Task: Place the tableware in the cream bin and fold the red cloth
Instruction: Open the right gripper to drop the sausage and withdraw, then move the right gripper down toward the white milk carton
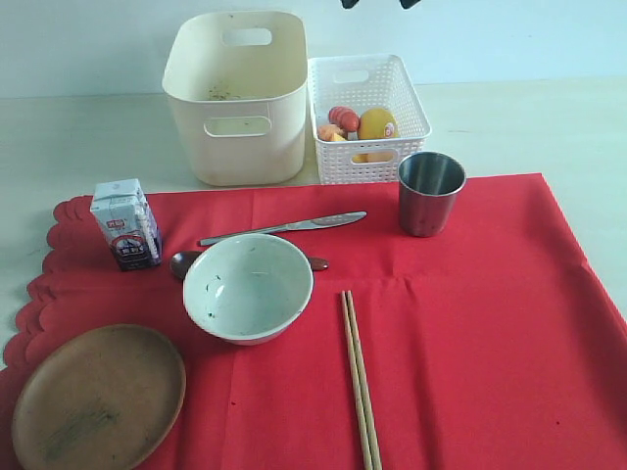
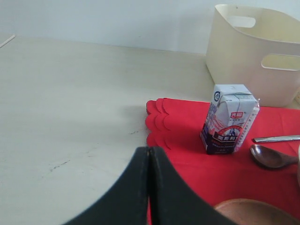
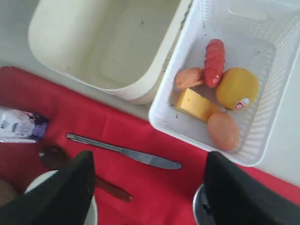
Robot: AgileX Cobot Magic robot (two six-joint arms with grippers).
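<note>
Because none of the tableware is yet in the cream bin [image 1: 284, 127] at the upper left of the exterior view, we are holding our right gripper [image 3: 150, 161] high with fingers spread, apparently lining up a first pick: the steel knife [image 3: 124, 153] is lying below, between them, the steel cup [image 1: 429, 196] beside one. Our left gripper [image 2: 149, 152], pressed together, is idling near the scalloped left edge of the red cloth [image 1: 470, 343].

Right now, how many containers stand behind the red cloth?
2. The cream bin stands behind the red cloth, left of centre in the exterior view; the white lattice basket, holding toy food, is on its right. None seems hidden.
</note>
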